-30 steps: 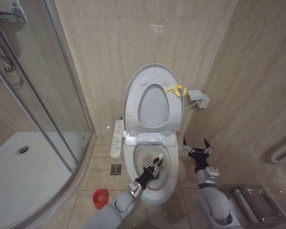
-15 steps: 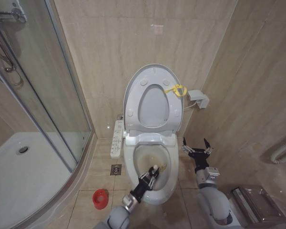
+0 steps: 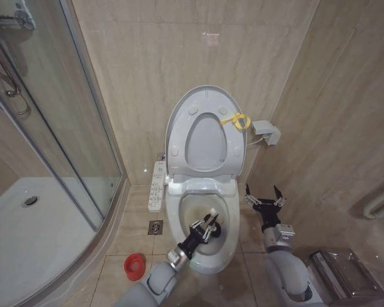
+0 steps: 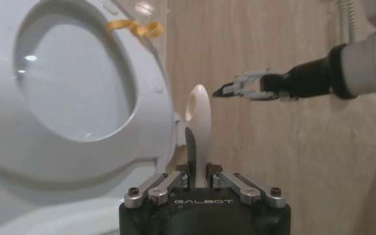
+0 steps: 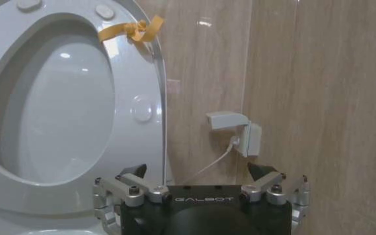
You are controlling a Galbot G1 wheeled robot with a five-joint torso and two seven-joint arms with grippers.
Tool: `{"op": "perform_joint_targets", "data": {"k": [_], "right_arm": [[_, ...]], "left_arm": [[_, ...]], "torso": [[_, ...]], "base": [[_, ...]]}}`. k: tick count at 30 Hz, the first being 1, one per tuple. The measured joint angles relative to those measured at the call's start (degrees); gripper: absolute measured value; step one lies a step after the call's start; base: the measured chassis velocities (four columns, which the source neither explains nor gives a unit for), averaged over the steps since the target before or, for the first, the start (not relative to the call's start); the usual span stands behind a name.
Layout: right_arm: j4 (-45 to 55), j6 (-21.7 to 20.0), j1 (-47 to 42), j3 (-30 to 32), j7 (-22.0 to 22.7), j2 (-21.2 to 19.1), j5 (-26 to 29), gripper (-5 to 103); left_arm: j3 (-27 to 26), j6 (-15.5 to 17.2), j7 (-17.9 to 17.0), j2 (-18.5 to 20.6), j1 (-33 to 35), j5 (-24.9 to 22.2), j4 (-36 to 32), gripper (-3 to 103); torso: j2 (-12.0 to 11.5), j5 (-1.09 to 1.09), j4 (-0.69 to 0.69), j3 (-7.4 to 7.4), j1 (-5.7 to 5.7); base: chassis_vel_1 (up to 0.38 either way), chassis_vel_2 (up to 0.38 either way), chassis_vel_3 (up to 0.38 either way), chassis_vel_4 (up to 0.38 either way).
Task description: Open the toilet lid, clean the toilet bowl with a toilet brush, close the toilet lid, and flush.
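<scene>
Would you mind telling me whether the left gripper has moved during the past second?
Yes. The left gripper, shut on the toilet brush, pulled back toward the toilet bowl's front rim, then advanced again.

Left gripper (image 4: 199,182), black housing behind its fingers: "GALBOT", pale letters, left wrist view.
Right gripper (image 5: 199,177), black housing: "GALBOT", same lettering, right wrist view.
White elongated control panel w/ buttons (image 3: 157,186), on left side of toilet seat: markings too small to read.
Other text: none legible.
</scene>
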Motion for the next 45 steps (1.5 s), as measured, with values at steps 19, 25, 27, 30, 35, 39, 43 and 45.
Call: {"op": "perform_joint_targets", "data": {"k": [19, 25, 27, 30, 35, 39, 43, 45], "right_arm": [[0.0, 0.0, 0.0, 0.0, 0.0, 0.0, 0.0, 100], [0.0, 0.0, 0.0, 0.0, 0.0, 0.0, 0.0, 100], [0.0, 0.0, 0.0, 0.0, 0.0, 0.0, 0.0, 100], [0.0, 0.0, 0.0, 0.0, 0.0, 0.0, 0.0, 100], [0.0, 0.0, 0.0, 0.0, 0.0, 0.0, 0.0, 100], [0.0, 0.0, 0.0, 0.0, 0.0, 0.0, 0.0, 100], [0.0, 0.0, 0.0, 0.0, 0.0, 0.0, 0.0, 100], [0.0, 0.0, 0.0, 0.0, 0.0, 0.0, 0.0, 100]], "left_arm": [[3.1, -3.5, 3.2, -0.7, -5.1, -2.9, 10.0, 16], [3.7, -3.1, 3.3, -1.9, -9.4, -4.4, 10.2, 16], [3.8, -3.0, 3.3, -2.1, -9.8, -4.6, 10.0, 16], [4.1, -2.9, 3.7, -2.5, -10.3, -5.3, 10.1, 16], [4.4, -3.7, 5.0, -2.9, -10.3, -5.6, 14.1, 16], [4.4, -4.1, 5.1, -3.5, -10.9, -5.6, 15.9, 16], [4.7, -3.7, 5.0, -4.3, -12.6, -5.7, 15.2, 16], [4.7, -3.6, 5.0, -4.5, -12.9, -5.7, 14.7, 16]], "torso": [[0.0, -0.01, 0.01, 0.00, -0.01], [0.0, 0.00, -0.02, 0.00, 0.00], [0.0, 0.00, -0.01, 0.00, 0.00], [0.0, 0.00, 0.00, 0.00, 0.00], [0.0, 0.00, 0.03, 0.00, -0.01], [0.0, 0.00, 0.03, -0.01, -0.01], [0.0, 0.00, 0.00, 0.00, -0.01], [0.0, 0.00, 0.00, 0.00, -0.01]], "base": [[0.000, 0.000, 0.000, 0.000], [0.000, 0.000, 0.000, 0.000], [0.000, 0.000, 0.000, 0.000], [0.000, 0.000, 0.000, 0.000], [0.000, 0.000, 0.000, 0.000], [0.000, 0.000, 0.000, 0.000], [0.000, 0.000, 0.000, 0.000], [0.000, 0.000, 0.000, 0.000]]}}
